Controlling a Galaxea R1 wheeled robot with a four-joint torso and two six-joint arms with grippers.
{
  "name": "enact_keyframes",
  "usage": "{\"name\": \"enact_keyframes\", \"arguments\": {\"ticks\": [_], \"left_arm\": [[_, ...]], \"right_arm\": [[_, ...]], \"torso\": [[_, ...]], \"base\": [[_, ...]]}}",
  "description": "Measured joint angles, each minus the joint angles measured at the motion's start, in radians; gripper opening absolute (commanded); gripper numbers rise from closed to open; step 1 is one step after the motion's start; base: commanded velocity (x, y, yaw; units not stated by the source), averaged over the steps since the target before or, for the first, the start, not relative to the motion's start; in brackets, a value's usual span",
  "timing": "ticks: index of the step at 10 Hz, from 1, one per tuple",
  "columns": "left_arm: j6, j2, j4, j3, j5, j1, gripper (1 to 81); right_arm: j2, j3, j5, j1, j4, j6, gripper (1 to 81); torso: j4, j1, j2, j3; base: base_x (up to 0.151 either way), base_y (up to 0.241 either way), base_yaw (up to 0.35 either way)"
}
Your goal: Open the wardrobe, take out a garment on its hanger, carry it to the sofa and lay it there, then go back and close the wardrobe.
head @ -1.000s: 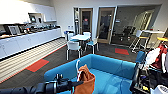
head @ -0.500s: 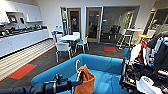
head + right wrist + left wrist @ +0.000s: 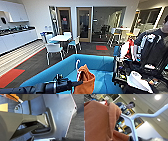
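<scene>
Rust-orange sweatshirt (image 3: 85, 80) hangs bunched and folded on a thin white hanger (image 3: 77, 65), hook curving up, held over the blue sofa (image 3: 100, 65) seat just in front of the robot. Left gripper (image 3: 75, 83) clamps the hanger at its base; the left wrist view shows the hanger neck (image 3: 132, 126) beside orange cloth. Right gripper jaws: cannot tell. Versus half a second ago, the camera has swung; table and chairs (image 3: 60, 41) sit further left, sofa closer.

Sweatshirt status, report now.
Left pincer shut on hanger, sweatshirt hanging from it. Sofa directly ahead, sweatshirt over its seat. Person with rig at sofa's right end.
</scene>
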Motion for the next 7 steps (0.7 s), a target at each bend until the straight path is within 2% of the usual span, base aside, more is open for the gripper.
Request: {"name": "enact_keyframes", "arguments": {"ticks": [6, 7], "left_arm": [[0.0, -0.005, 0.002, 0.0, 0.001, 0.022, 1.0], [0.0, -0.005, 0.002, 0.0, 0.0, 0.021, 1.0]], "right_arm": [[0.001, 0.0, 0.0, 0.005, 0.0, 0.0, 81.1], [0.002, 0.0, 0.0, 0.005, 0.0, 0.0, 81.1]], "torso": [[0.0, 0.0, 0.0, 0.0], [0.0, 0.0, 0.0, 0.0]], "base": [[0.0, 0.0, 0.0], [0.072, 0.0, 0.0]]}}
